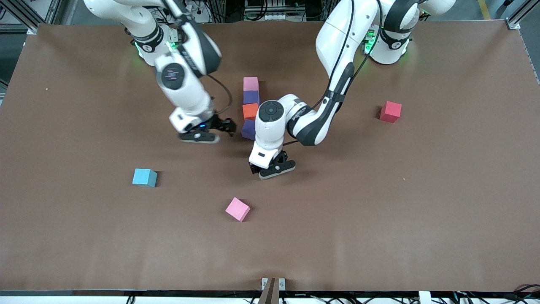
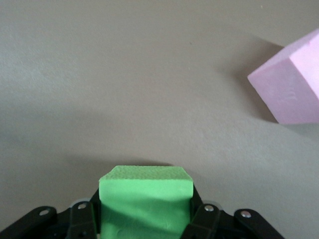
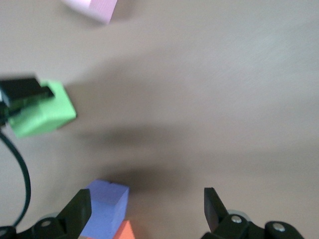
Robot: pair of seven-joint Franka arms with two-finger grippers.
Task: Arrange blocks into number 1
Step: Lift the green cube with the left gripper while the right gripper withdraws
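The left gripper (image 2: pixel 144 219) clamps the green block (image 2: pixel 145 201) over the table (image 1: pixel 379 211), with the loose pink block (image 1: pixel 237 209) nearby. The right gripper (image 3: pixel 147 209) hangs open-jawed beside the column's purple block (image 3: pixel 105 206).

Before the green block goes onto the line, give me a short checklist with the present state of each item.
1. Left hand shut on green block: ok.
2. Right hand open and holding nothing: ok.
3. Line so far, pink block, purple, orange, purple, runs straight toward the front camera: ok.
4. Spot at the near end of the line free: cannot tell, the left arm covers it.
5. Right hand away from that end: not ok, it hangs beside the nearest purple block.
6. Loose pink block away from the line: ok.
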